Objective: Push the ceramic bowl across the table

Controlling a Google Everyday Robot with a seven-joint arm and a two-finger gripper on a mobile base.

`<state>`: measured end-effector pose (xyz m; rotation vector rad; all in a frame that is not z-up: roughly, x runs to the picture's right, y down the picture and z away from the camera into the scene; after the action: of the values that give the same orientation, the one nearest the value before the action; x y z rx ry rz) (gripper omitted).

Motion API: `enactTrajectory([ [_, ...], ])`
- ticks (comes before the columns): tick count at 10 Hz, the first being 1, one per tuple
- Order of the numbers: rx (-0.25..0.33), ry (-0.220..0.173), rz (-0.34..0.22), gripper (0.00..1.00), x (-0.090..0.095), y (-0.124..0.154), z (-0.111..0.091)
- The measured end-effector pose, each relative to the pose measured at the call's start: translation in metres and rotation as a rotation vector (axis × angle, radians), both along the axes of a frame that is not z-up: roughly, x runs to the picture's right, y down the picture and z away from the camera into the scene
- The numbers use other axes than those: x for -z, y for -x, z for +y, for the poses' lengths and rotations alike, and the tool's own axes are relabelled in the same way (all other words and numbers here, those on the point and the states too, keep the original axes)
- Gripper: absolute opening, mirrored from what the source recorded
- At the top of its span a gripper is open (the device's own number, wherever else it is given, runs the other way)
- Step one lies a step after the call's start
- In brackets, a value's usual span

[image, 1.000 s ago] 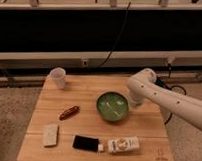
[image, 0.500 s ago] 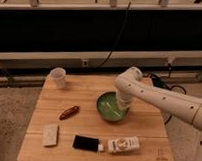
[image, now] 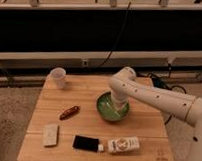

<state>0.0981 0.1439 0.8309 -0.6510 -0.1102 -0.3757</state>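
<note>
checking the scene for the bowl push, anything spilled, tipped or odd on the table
Nothing stands out. The ceramic bowl sits upright on the table with the gripper down over it. The white cup stands upright near the far left corner. No spill or damage shows on the wood.

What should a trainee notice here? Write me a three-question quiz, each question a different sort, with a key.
1. True or false: the hand is down at the ceramic bowl.
2. Which is nearest the far left corner of the table? A) white cup B) ceramic bowl C) hand
3. How many things lie in the row along the near edge?
Key: 1 true. 2 A. 3 three: pale block, black packet, white tube.
</note>
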Motion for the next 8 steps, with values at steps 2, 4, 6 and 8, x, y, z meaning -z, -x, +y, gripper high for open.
enactTrajectory([
  [2, 0.034, 0.011, -0.015, 0.01, -0.002, -0.004, 0.003],
  [4, 0.040, 0.015, -0.020, 0.01, -0.001, -0.003, 0.005],
  [6, 0.067, 0.027, -0.041, 0.01, 0.001, 0.018, 0.011],
  [8, 0.101, 0.036, -0.062, 0.01, 0.000, 0.025, 0.013],
])
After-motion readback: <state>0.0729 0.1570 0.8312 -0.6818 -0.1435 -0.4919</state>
